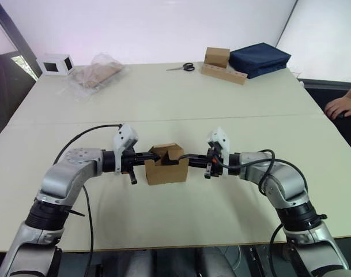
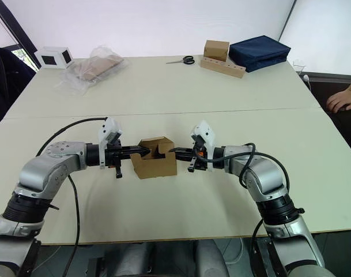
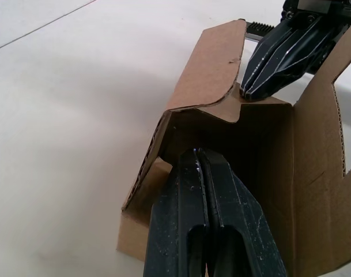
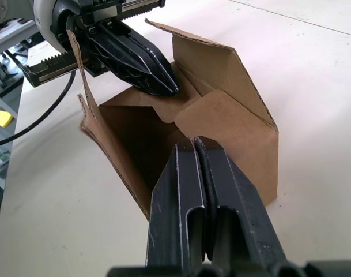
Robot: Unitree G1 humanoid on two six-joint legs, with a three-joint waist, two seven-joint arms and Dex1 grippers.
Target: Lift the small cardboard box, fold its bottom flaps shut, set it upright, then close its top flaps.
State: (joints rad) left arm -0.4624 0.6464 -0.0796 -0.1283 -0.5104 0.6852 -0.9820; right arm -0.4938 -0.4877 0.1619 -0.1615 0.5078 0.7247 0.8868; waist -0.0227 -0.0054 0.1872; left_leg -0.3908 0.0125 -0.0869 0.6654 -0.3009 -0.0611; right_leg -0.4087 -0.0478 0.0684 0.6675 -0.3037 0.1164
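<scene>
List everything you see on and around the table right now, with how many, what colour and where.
small cardboard box: 1, brown, table centre, top open
white box: 1, far left
plastic bag: 1, clear, beside white box
scissors: 1, black-handled, far middle
brown box: 1, on wooden block
fabric case: 1, navy, far right
table: 1, cream
person's hand: 1, right edge
left gripper: shut, at box
right gripper: shut, at box

Small cardboard box (image 1: 166, 165) on table (image 1: 181, 104), between tools.
</scene>
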